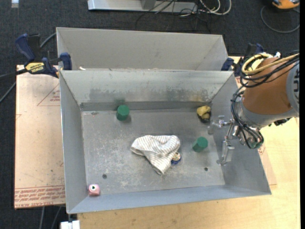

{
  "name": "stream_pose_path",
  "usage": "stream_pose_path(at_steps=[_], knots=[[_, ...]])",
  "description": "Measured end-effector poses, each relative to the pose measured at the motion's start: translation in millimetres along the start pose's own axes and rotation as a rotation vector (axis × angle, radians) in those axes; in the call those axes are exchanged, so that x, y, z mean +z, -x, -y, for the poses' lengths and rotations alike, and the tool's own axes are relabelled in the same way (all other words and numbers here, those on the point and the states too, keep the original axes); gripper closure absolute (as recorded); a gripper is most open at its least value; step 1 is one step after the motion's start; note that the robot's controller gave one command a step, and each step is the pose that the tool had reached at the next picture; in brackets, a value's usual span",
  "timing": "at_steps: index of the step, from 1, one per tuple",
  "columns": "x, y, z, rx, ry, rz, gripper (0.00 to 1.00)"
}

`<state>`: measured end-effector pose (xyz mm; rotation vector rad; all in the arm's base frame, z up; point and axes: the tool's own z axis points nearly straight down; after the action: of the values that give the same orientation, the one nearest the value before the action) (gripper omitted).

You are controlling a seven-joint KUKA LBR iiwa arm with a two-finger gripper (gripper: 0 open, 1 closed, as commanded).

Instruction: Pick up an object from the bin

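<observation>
My gripper [220, 143] hangs over the right side of the bin, against the sloping right wall. It stands open, with nothing between its fingers. A small green block [200, 144] lies on the floor just left of it, apart from the fingers. A yellow lumpy thing [204, 112] rests in the back right corner, above and left of the gripper.
A crumpled white striped cloth [157, 150] lies mid-bin, a small blue and yellow thing [176, 158] peeking out at its right edge. A green cylinder [123, 112] stands by the back wall, and a pink die [94, 189] sits in the front left corner.
</observation>
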<state>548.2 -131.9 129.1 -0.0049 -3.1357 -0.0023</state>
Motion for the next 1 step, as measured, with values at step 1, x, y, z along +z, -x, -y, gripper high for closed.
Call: stream_pose_path(at_steps=[1], knots=[[-4.5, 2.0, -0.8, -0.004, -0.001, 0.007, 0.0]])
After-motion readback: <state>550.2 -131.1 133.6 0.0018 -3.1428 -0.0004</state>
